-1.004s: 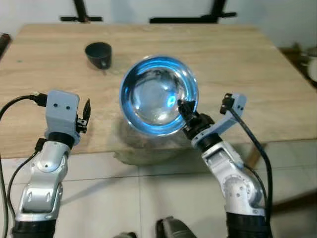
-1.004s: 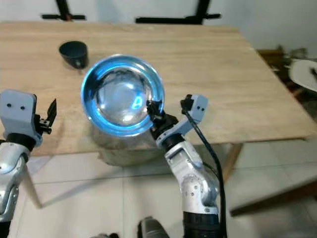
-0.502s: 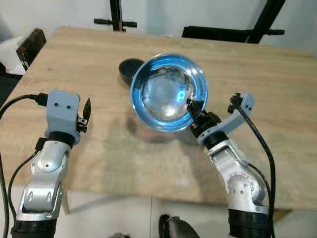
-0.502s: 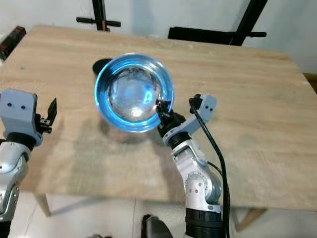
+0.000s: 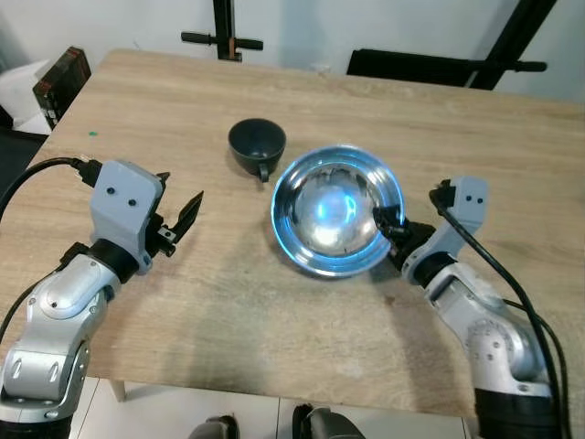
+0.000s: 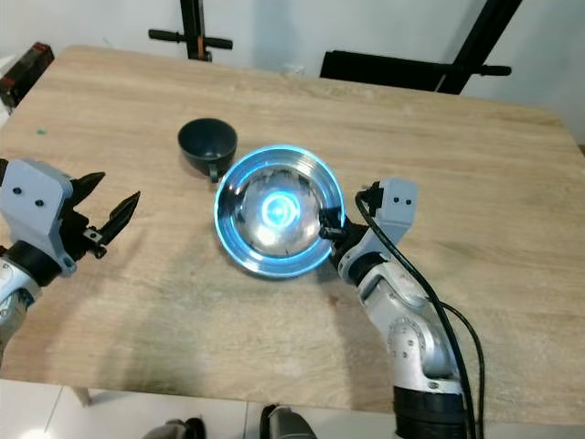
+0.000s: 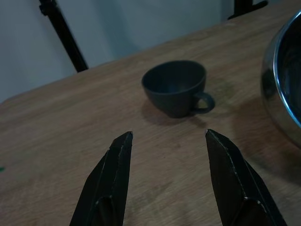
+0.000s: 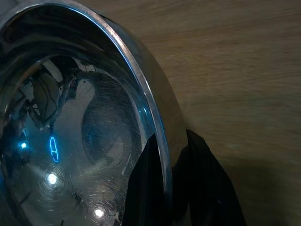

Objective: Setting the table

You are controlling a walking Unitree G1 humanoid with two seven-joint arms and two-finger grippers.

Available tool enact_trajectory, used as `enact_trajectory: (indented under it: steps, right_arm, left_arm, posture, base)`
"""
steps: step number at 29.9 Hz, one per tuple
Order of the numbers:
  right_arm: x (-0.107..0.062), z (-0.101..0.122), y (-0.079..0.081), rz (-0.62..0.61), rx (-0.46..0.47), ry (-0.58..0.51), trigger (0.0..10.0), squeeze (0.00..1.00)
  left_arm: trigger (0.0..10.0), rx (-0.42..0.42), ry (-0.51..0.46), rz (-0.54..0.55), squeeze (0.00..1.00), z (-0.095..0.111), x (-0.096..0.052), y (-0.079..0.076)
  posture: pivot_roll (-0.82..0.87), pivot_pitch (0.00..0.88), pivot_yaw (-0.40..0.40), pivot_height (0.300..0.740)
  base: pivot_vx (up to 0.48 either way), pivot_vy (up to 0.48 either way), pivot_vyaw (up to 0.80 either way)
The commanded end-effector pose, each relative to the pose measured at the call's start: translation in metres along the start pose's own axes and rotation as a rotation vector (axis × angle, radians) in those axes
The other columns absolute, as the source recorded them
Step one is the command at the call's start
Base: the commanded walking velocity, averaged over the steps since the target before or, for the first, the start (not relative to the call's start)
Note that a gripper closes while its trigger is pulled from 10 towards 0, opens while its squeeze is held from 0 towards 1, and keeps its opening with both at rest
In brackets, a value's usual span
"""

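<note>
**Bowl low over the table, pinched at its right rim**

The right gripper has its two black fingers clamped over the rim of the steel bowl, one inside and one outside, at the edge nearest the robot's right arm. From that grip the bowl reaches away toward the robot's left, its mouth facing up and slightly tilted, low over the wooden table near the middle; whether its base touches the wood cannot be told. A dark cup stands just beyond the bowl's far-left edge, close but apart, handle toward the bowl. The left gripper hovers with fingers spread, holding nothing, well to the left and aimed at the cup. Setting the bowl down likely falls to the right arm alone, with the cup the nearest obstacle.
</note>
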State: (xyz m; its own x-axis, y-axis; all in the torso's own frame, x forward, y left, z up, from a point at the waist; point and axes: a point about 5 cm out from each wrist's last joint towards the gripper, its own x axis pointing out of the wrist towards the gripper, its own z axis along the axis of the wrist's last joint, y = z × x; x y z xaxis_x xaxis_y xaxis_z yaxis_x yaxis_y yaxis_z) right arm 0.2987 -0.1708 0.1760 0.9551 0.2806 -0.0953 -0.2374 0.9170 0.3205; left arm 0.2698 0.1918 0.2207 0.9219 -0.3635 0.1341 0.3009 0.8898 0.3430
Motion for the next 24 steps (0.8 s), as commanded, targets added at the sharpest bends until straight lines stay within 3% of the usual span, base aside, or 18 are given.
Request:
enact_trajectory:
  steps: [1,9,11,12,18,24]
  right_arm:
    - [-0.003,0.001,0.002,0.023,0.007,0.006,10.0,0.0]
    - [0.022,0.012,0.012,0.123,0.152,0.073,10.0,0.0]
    - [0.028,0.011,0.014,0.136,0.179,0.116,10.0,0.0]
    - [0.043,0.011,0.017,0.154,0.199,0.213,10.0,0.0]
    - [0.07,0.016,0.01,0.11,0.14,0.316,10.0,0.0]
    - [0.08,0.032,0.007,0.115,0.061,0.339,10.0,0.0]
  left_arm:
    - [10.0,-0.005,0.001,-0.018,0.45,0.002,-0.002,0.0]
    - [10.0,0.01,-0.002,-0.156,0.44,0.016,-0.004,0.0]
    - [10.0,0.014,-0.001,-0.169,0.44,0.017,-0.005,0.0]
    - [10.0,0.021,0.004,-0.187,0.44,0.017,-0.006,0.0]
    - [10.0,0.016,0.009,-0.2,0.44,0.016,-0.009,-0.007]
    - [10.0,0.0,0.029,-0.207,0.44,0.013,-0.014,-0.013]
  posture:
    - [-0.08,0.106,0.012,0.74]
    - [-0.07,0.105,0.002,0.74]
    - [-0.08,0.108,0.002,0.74]
    - [-0.07,0.109,-0.003,0.74]
    - [-0.07,0.111,-0.029,0.74]
    - [-0.06,0.102,-0.049,0.74]
  base:
    - [0.0,0.0,0.0]
    - [0.0,0.0,0.0]
    - [0.0,0.0,0.0]
    - [0.0,0.0,0.0]
    - [0.0,0.0,0.0]
    - [0.0,0.0,0.0]
